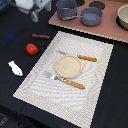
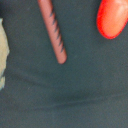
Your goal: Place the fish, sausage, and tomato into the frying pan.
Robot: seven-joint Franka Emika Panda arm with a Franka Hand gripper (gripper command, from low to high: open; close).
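Observation:
The dark reddish-brown sausage [image 1: 41, 36] lies on the black table at the exterior view's left. The red-orange tomato [image 1: 31, 48] sits just in front of it, and the white fish [image 1: 15, 68] lies nearer still. The grey frying pan [image 1: 92, 18] stands on a brown board at the back, its thin handle pointing toward the exterior view's left. My gripper [image 1: 35, 15] hangs blurred at the back left, above the table and apart from all of them. The wrist view shows the sausage [image 2: 54, 32] and the tomato [image 2: 113, 17] below, with no fingers in the picture.
A taller dark grey pot [image 1: 66, 8] stands beside the pan on the brown board [image 1: 107, 31]. A woven placemat [image 1: 95, 85] holds a tan plate [image 1: 68, 66] and two pieces of orange-handled cutlery, a fork [image 1: 64, 80] and another piece [image 1: 79, 57]. A bowl [image 1: 123, 17] sits at the far right. A pale edge [image 2: 2, 50] shows in the wrist view.

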